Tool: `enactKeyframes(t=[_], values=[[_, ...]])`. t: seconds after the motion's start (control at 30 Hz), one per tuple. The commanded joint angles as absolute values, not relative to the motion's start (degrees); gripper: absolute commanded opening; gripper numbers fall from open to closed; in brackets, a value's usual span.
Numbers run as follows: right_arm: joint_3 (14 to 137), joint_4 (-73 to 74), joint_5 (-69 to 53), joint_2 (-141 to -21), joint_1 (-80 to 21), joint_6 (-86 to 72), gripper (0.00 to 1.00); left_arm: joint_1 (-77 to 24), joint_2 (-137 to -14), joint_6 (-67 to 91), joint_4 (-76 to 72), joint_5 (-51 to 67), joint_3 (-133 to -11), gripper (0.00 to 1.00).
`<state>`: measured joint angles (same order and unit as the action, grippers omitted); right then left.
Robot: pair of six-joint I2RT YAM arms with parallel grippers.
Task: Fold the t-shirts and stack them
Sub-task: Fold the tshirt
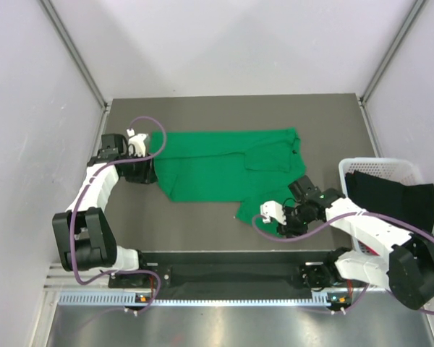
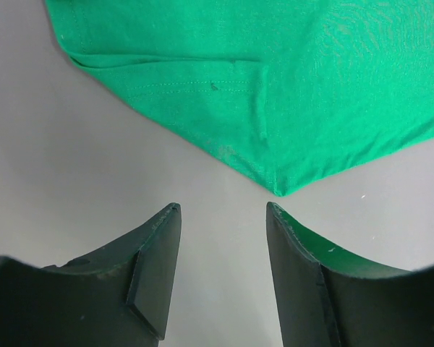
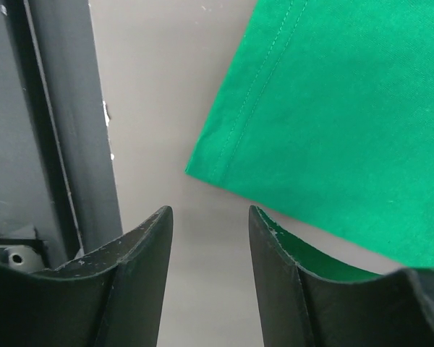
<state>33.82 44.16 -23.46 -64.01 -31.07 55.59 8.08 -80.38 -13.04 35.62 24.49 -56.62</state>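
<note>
Black t-shirt [image 1: 390,199] in white basket [image 1: 376,163] at right

Top view: high, behind the arm bases, looking down on the whole table [image 1: 202,231]. Left wrist view: very close and low, past left fingers [image 2: 152,275] onto a green t-shirt [image 2: 289,87] corner. Right wrist view: equally close, past right fingers [image 3: 130,282] onto its hem. All three share the shirt.
</note>
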Motion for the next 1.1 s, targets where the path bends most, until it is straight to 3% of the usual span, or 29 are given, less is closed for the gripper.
enactKeyframes(t=[0.0, 0.83, 1.07], values=[[33.2, 39.9, -23.6, -63.8, -32.3, 57.4, 0.47, 8.0, -81.0, -13.3, 35.0, 24.3, -58.6, 0.55], [31.2, 35.6, -19.2, -67.7, -39.9, 55.6, 0.45, 8.2, -82.5, -13.1, 35.5, 22.1, -59.2, 0.55], [31.0, 35.4, -19.2, -69.0, -40.1, 55.4, 0.39, 8.2, -82.5, -13.4, 36.0, 22.1, -59.9, 0.55]])
